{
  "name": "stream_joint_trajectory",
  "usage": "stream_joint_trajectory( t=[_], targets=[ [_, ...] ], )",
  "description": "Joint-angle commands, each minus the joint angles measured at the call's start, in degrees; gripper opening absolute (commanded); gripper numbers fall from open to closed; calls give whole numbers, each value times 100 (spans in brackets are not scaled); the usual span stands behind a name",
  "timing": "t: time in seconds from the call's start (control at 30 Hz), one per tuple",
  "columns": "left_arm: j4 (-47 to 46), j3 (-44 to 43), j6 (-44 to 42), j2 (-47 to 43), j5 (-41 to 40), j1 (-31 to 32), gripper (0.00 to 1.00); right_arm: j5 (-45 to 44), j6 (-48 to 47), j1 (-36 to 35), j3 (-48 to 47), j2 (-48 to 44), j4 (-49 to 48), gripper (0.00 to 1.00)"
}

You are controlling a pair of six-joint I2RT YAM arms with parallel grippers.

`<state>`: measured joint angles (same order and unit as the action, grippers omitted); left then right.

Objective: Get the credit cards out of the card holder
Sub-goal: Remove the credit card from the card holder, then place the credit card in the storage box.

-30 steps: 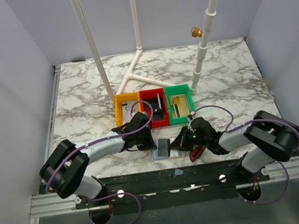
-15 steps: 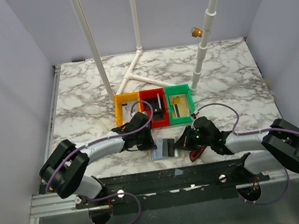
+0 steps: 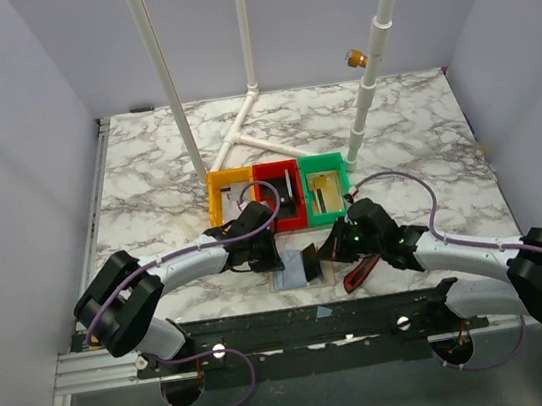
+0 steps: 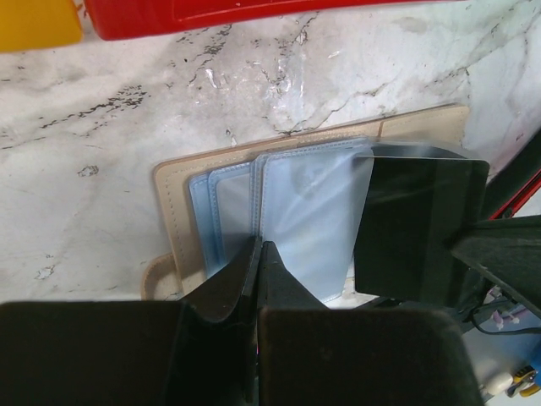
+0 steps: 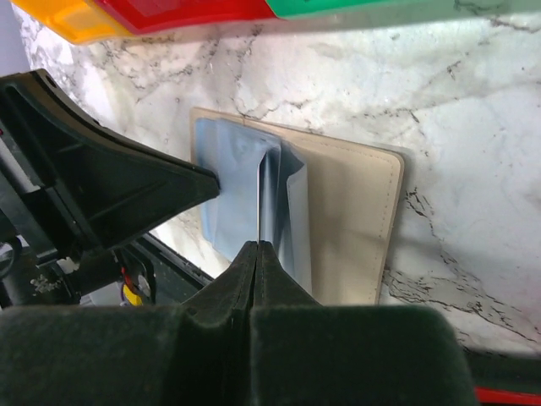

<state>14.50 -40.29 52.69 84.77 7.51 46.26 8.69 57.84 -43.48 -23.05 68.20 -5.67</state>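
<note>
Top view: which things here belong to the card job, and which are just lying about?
Job: card holder, dark card, left gripper, right gripper.
Lying about: yellow bin, red bin, green bin, white pipes.

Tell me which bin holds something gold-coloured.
The green bin, rightmost of the three: a flat yellowish-gold card lies inside. The red bin holds dark items, the yellow bin something pale.

Readable text: none is showing in any view.
Card holder (image 4: 304, 211): its tan cover and blue-grey pockets are showing no legible print.
Bins at 12 o'clock from the holder: the yellow bin (image 3: 215, 207), red bin (image 3: 276, 166) and green bin (image 3: 348, 188) are showing no legible marks.
</note>
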Motion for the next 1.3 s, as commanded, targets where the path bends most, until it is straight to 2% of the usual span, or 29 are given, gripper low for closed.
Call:
stream_joint_trajectory(
  t=[0.0, 0.7, 1.0, 1.03, 1.13, 1.27],
  targets=[
    [759, 21, -267, 226, -442, 76, 0, -295, -299, 29, -290, -126, 740, 1],
    [1023, -254, -384, -127, -417, 80, 0, -163, -336, 27, -643, -366, 1156, 1],
    [1240, -395, -426, -567, -485, 81, 0, -113, -353, 24, -934, -514, 1379, 1],
    [1254, -407, -424, -655, -495, 81, 5, -122, -353, 24, -969, -523, 1406, 1],
    [1341, -428, -434, -915, -560, 77, 27, -123, -367, 30, -1082, -528, 1459, 1],
    [1527, -495, -448, -1232, -705, 78, 64, -140, -418, 24, -1266, -491, 1514, 1]
  ],
)
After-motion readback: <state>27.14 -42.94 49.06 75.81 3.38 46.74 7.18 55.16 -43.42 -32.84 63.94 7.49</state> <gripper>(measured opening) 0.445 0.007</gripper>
